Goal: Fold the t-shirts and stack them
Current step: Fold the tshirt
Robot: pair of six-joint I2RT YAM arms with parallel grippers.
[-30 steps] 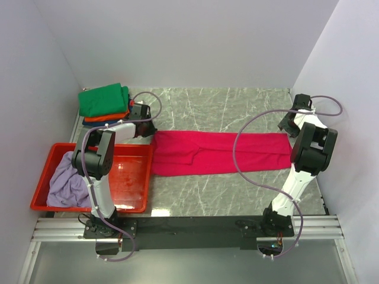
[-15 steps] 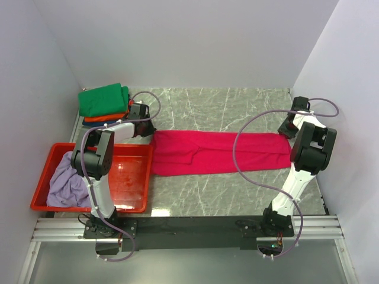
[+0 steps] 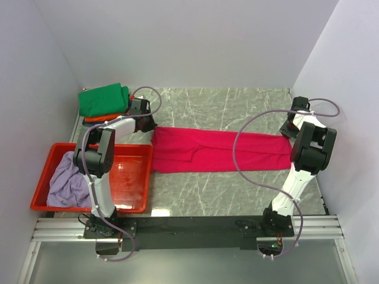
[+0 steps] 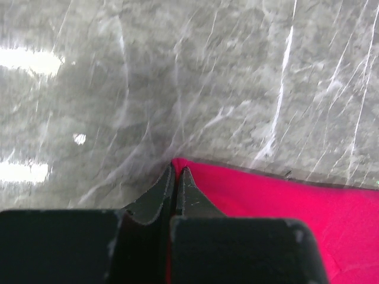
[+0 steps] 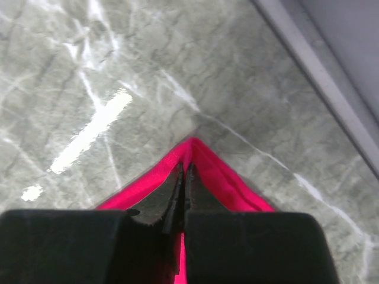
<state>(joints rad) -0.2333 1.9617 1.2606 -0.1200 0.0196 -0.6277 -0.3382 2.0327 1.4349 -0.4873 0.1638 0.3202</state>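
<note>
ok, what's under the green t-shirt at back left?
The edges of an orange t-shirt and, below it, a dark blue one show beneath the green t-shirt.

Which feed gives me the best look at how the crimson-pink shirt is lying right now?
Top external: it shows the whole crimson-pink shirt stretched as a long band, end to end. Left wrist shows only the corner pinched in the left claw; right wrist only the corner in the right claw.
</note>
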